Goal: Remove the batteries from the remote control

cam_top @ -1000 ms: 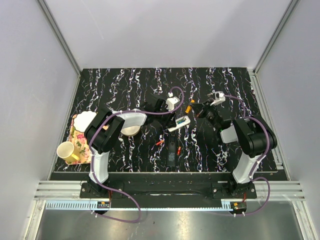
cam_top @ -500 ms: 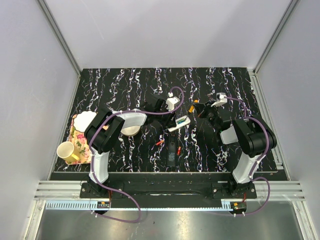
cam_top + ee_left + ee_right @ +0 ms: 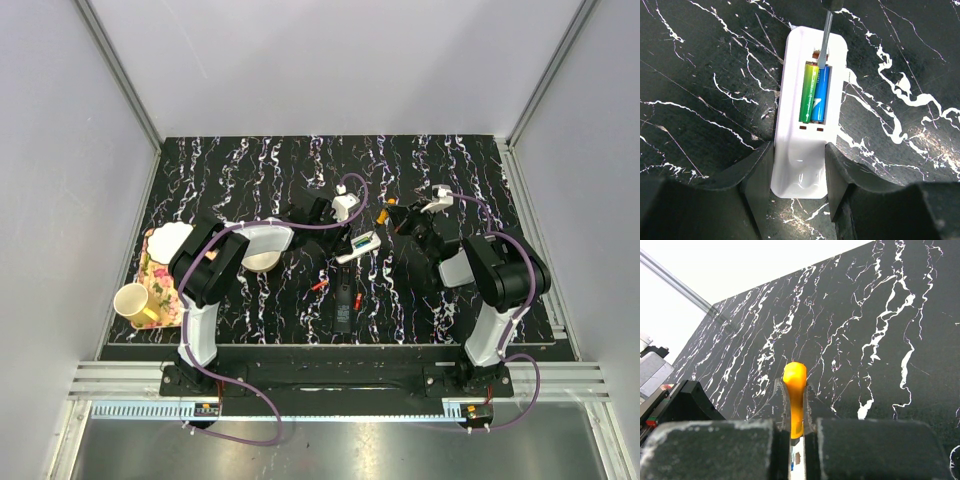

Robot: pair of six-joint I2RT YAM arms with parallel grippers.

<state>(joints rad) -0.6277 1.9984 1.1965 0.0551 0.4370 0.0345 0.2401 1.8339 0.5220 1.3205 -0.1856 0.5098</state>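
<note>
Gripping the remote (image 3: 809, 167) by its lower end, the left end effector (image 3: 799, 170) sits in the lower middle of the left wrist view. Its two fingers (image 3: 757, 172) press against the long sides of the remote, so it is clamped on it. The remote lies flat on the bench (image 3: 700, 75) with its slot facing up. Both batteries sit side by side in that slot, the green battery (image 3: 808, 92) on the frame's left and the blue battery (image 3: 819, 95) touching it on the right. A thin metal shaft (image 3: 825, 35) comes down from the top edge of the frame. Its tip reaches the upper end of the slot, about where the two cells meet; whether it touches a cell or the contact cannot be told. In the right wrist view the right end effector (image 3: 795, 410) is closed on an orange tool (image 3: 794, 382), whose rounded end sticks up between the fingers. From above, both arms meet around the middle of the bench, just right of centre. A black bar (image 3: 343, 305) lies below them, a bowl (image 3: 262, 260) to their left, and a yellow cup (image 3: 136, 303) at the far left edge
</note>
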